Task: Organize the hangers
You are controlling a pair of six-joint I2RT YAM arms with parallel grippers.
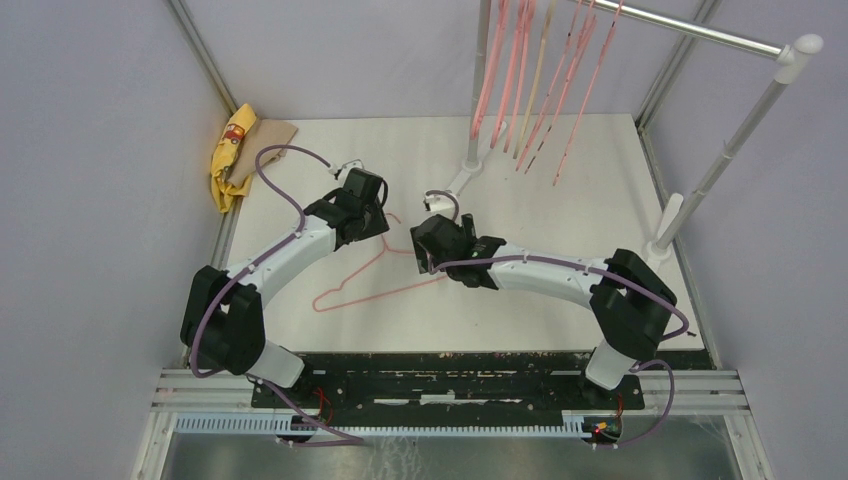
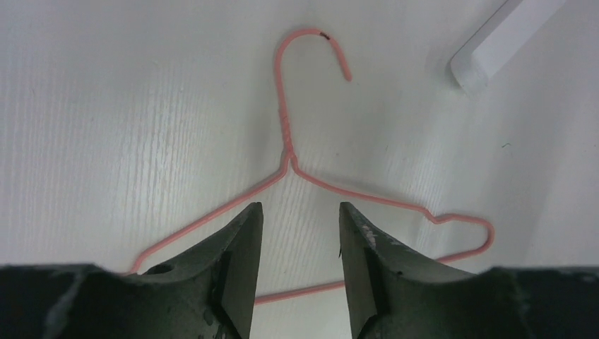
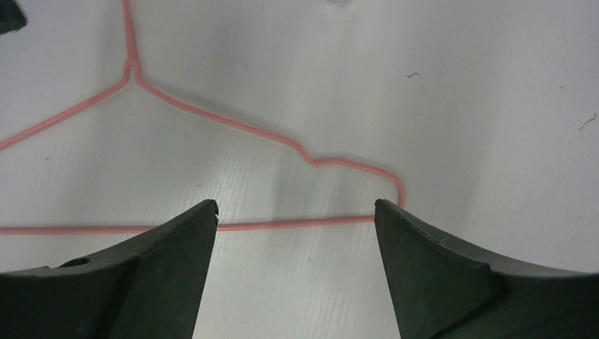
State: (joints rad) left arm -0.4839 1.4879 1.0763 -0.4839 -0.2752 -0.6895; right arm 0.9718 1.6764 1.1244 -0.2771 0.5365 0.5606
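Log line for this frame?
left hand: open, above wire hanger | right hand: open, above its bottom bar | wire hanger: flat on table, unheld | other hangers: on rail

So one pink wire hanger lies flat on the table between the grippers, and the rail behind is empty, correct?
Not quite: the rail is not empty, several hangers hang from it, as the top external view shows. The pink wire hanger does lie flat on the table between the left gripper and right gripper.
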